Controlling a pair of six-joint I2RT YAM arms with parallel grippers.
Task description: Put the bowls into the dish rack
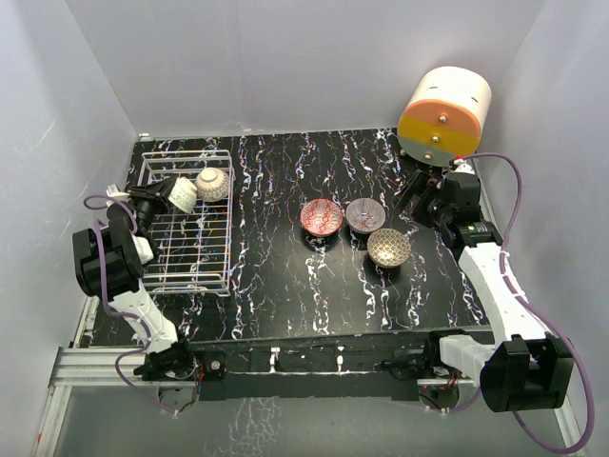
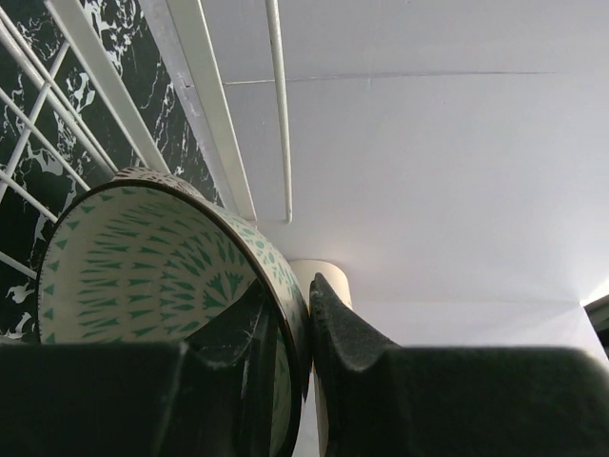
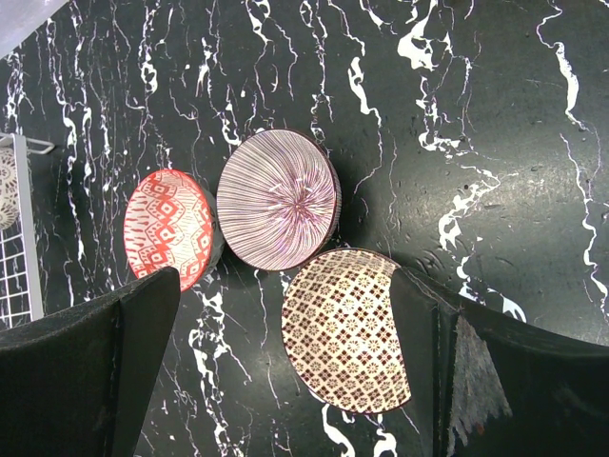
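Over the far end of the dish rack (image 1: 190, 259), the left pincer (image 2: 306, 297) grips the pale green bowl (image 2: 152, 267)
Its fingers pinch the rim, the bowl tilted just beside the white lattice bowl (image 1: 213, 183) in the rack; the red bowl (image 3: 171, 227), purple-grey bowl (image 3: 278, 198) and brown-gold bowl (image 3: 347, 328) cluster on the tabletop (image 1: 285, 286), with the right pincer (image 1: 421, 195) spread wide near them
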